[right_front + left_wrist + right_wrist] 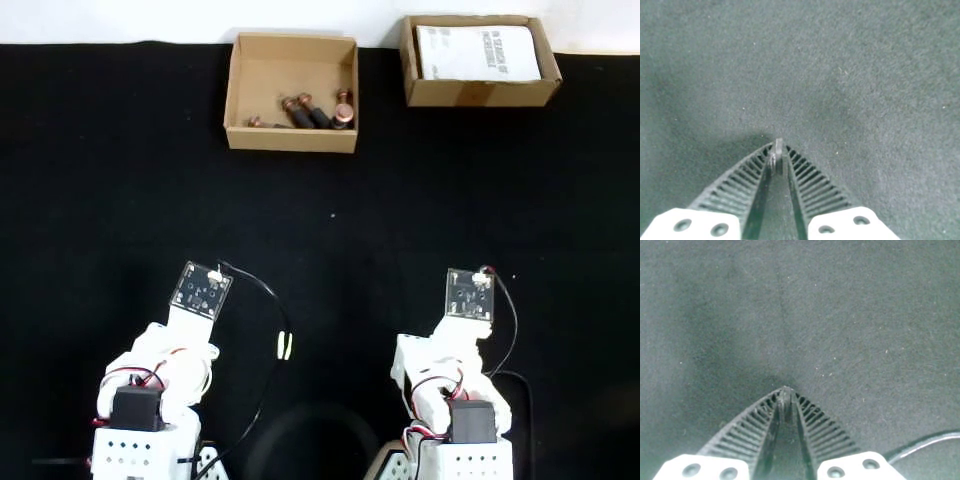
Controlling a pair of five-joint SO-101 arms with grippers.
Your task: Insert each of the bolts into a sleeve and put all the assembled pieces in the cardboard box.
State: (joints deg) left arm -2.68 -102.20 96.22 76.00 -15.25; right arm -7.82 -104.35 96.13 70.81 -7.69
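**A:** Four or so copper-ended dark bolt-and-sleeve pieces (312, 110) lie in the open brown cardboard box (245, 90), at 12 o'clock on the black cloth table (330, 220) in the high view. All the hardware I can find is in there.
**B:** Grippers?
**A:** Your left gripper (778, 150) has its ribbed black fingers pressed together at the tips, pinching nothing. Your right gripper (785, 392) is the same. The arms sit at 7 and 5 o'clock, well apart from the box.
**B:** Step?
**A:** My read is that packing is done, or nearly. The second cardboard box (480, 92) at 1 o'clock holds a white printed sheet (478, 52) and isn't involved.
**B:** Next?
**A:** Probably nothing. Verify your count first, because the pieces overlap.
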